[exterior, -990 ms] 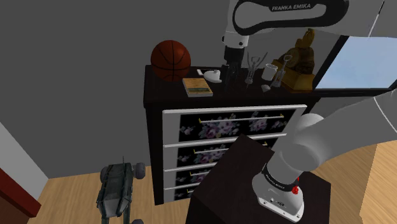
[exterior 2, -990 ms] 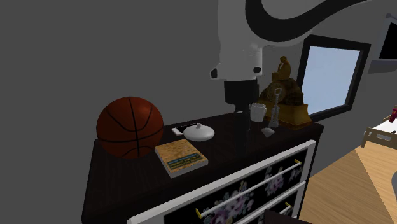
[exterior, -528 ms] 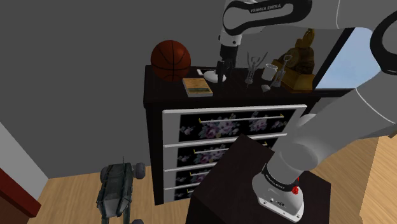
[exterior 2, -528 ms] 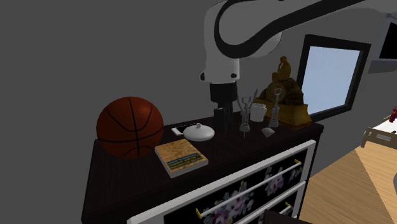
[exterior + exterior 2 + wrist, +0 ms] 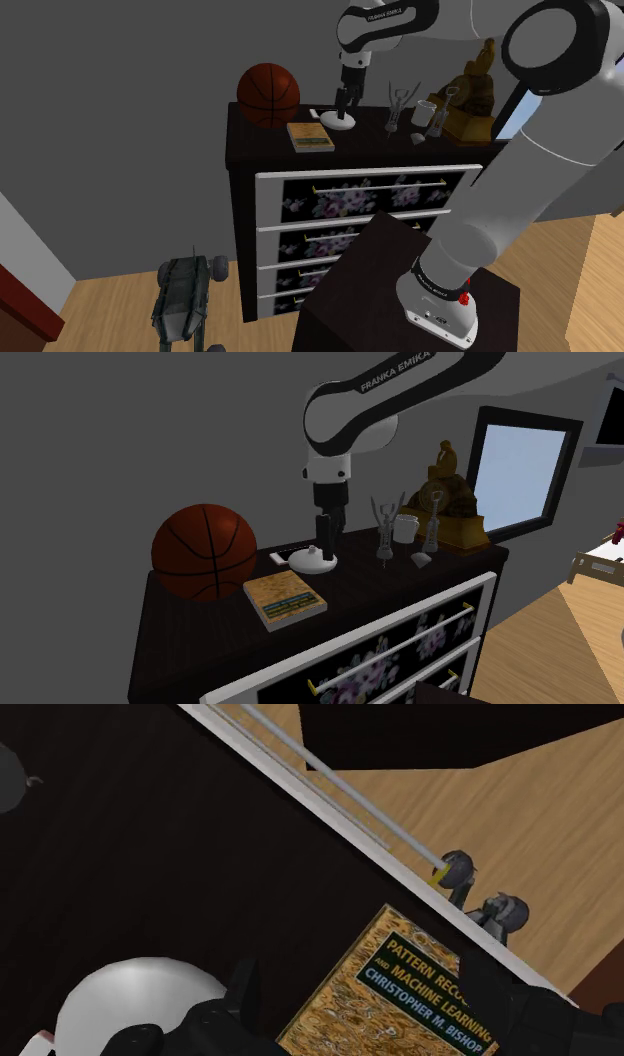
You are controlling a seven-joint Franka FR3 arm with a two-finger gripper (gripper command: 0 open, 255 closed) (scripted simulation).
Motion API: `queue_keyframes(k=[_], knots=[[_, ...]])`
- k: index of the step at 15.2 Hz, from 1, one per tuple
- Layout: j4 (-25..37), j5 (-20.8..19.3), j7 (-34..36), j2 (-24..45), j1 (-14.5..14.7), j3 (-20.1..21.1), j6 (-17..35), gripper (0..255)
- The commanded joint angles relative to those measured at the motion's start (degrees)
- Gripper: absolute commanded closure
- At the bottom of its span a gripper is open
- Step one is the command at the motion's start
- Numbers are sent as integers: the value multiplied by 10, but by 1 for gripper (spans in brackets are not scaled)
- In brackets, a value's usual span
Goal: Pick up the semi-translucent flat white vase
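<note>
The flat white vase (image 5: 313, 562) rests on the dark dresser top (image 5: 380, 587), between the basketball and the corkscrews; in the shoulder view the vase (image 5: 340, 122) is a small white disc. My black gripper (image 5: 323, 538) hangs point-down just over it, fingers apart and empty. In the shoulder view the gripper (image 5: 343, 103) stands right above the vase. In the wrist view the gripper (image 5: 360, 989) is open, and the vase (image 5: 130, 999) bulges beside one finger (image 5: 243, 989), not between the two. I cannot tell whether that finger touches it.
A basketball (image 5: 205, 550) and a yellow-brown book (image 5: 285, 599) lie close to the vase. Corkscrews (image 5: 385, 530), a white cup (image 5: 404, 527) and a brown statue (image 5: 450, 502) crowd the dresser's other end. The drawer fronts (image 5: 360, 195) drop away below the front edge.
The arm swung to the shoulder view's left, carrying the gripper from beside the corkscrews to directly over the vase and a little lower. Nothing on the dresser moved.
</note>
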Motion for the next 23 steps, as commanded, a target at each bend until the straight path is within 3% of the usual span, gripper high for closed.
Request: queue_keyframes(k=[1,7,14,23], knots=[[39,8,-19,39,-6,-10,3,0],[180,46,-74,166,-36,-30,-3,0],[394,95,-122,327,-93,-34,-49,0],[340,97,-122,330,-89,-32,8,0]])
